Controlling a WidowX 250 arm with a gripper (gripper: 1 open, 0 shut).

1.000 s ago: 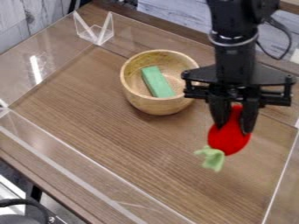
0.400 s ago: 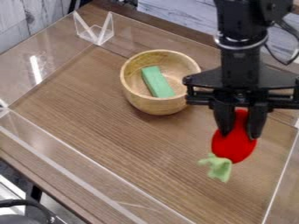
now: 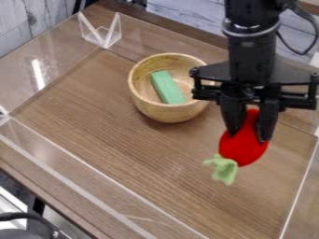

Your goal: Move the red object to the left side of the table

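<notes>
My gripper [image 3: 253, 124] clenched on the red object [image 3: 244, 147], held above the table's right side.

My two black fingers [image 3: 237, 117] point almost straight down and pinch the top of the red object, so its rounded body hangs below them with the light green stem [image 3: 222, 169] sticking out at the bottom left. It is clear of the table [image 3: 88, 121] and sits nearer the right edge and its clear acrylic wall than the middle. Just to the left of my fingers, toward the far side, stands the wooden bowl [image 3: 166, 109] with the green block [image 3: 166, 88] lying inside it, apart from what I hold.
</notes>
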